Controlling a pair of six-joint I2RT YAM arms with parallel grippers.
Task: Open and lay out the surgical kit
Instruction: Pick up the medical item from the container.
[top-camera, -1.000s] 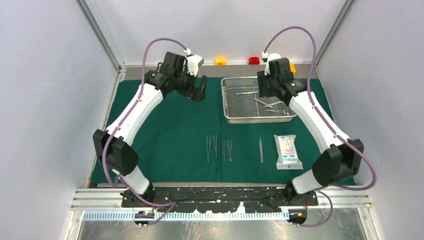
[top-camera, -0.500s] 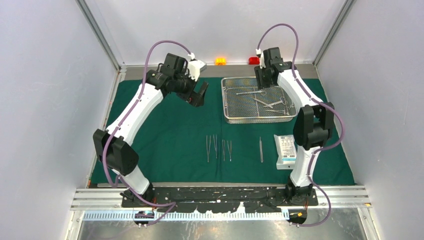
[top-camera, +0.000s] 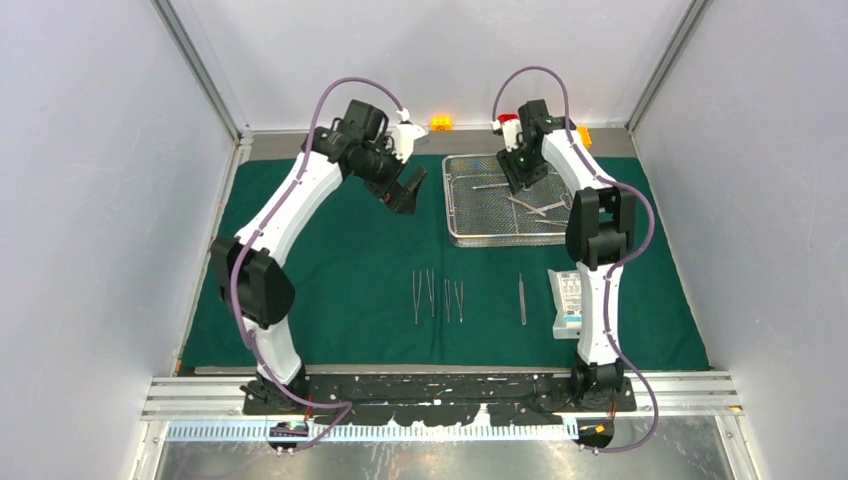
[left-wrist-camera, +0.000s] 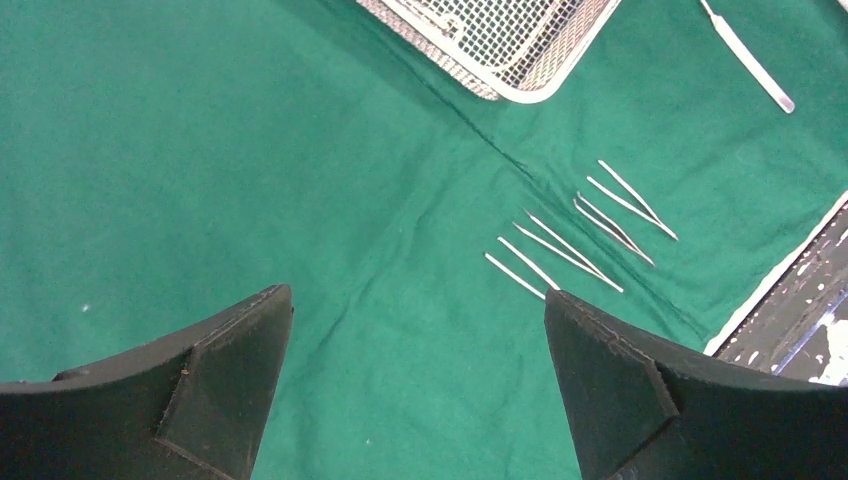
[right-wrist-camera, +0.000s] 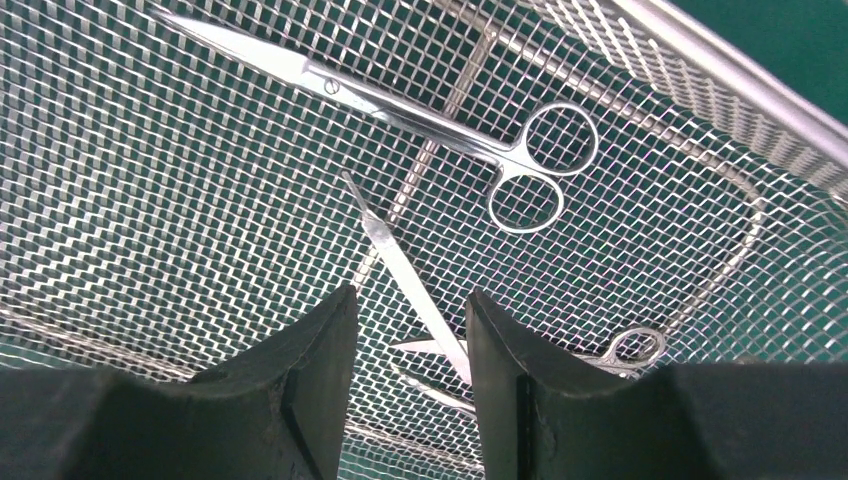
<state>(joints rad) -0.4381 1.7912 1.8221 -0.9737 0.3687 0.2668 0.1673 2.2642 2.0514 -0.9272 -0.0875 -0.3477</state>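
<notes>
Partly behind the right gripper (right-wrist-camera: 410, 300), a slim instrument (right-wrist-camera: 398, 262), perhaps a scalpel.

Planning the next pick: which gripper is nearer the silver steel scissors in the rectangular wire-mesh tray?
Right. The right gripper hangs over the wire-mesh tray, close to the silver scissors; the left gripper hangs over the dark green cloth, left of the tray.

Drape (left-wrist-camera: 250, 150) is matt, slightly fuzzy green cloth, whereas the wire-mesh tray (right-wrist-camera: 150, 200) and scissors (right-wrist-camera: 400, 110) look like smooth, shiny polished steel tbh.
</notes>
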